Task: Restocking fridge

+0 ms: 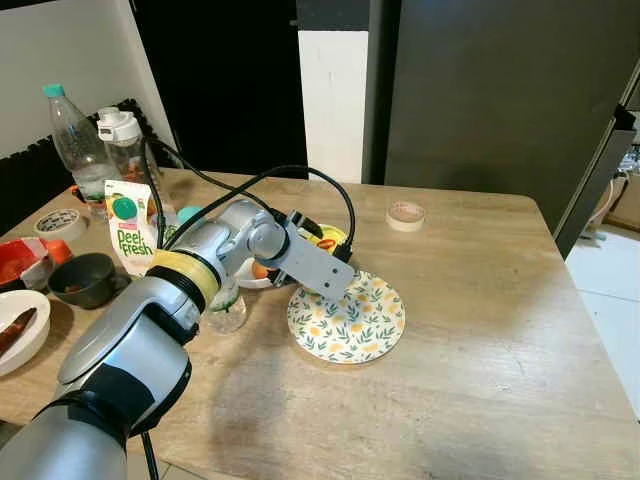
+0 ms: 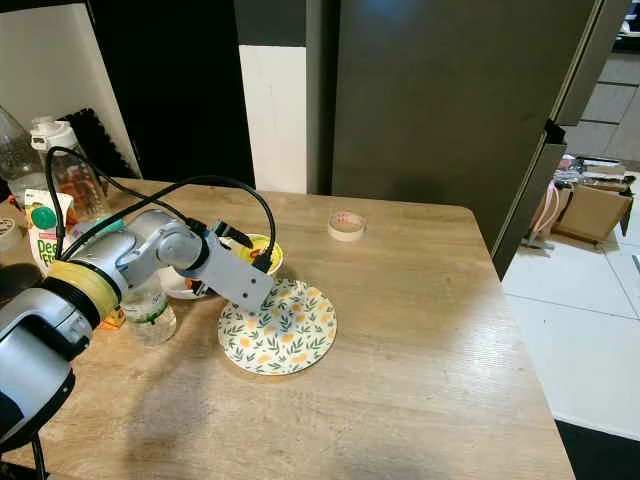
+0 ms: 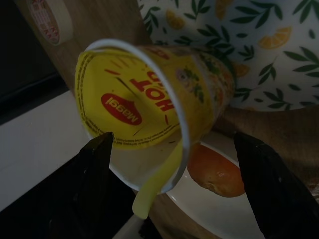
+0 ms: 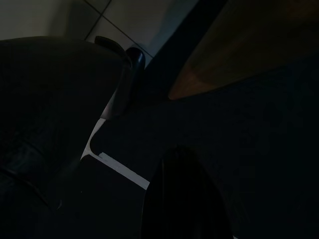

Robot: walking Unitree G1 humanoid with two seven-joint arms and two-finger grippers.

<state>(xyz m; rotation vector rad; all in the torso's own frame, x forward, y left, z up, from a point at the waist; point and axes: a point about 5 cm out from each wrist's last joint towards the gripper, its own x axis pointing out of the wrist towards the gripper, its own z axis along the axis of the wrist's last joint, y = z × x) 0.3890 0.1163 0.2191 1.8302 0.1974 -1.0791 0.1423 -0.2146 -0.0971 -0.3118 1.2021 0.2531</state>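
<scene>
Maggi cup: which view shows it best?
Left wrist view: the yellow Maggi cup sits large between the open left end effector fingers, its lid print readable. Both eye views show just a yellow sliver behind the wrist beside the floral plate. The right wrist view is too dark.

tabletop (image 1: 480, 330): pale matt wood, grained;
noodle cup (image 3: 149, 94): glossy printed paper;
left arm (image 1: 150, 330): smooth silver metal;
fridge (image 2: 440, 100): dark matt metal

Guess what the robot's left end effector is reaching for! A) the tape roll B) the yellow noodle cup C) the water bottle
B: the left end effector has its black fingers spread open on either side of the yellow noodle cup, beside the flowery plate.
</scene>
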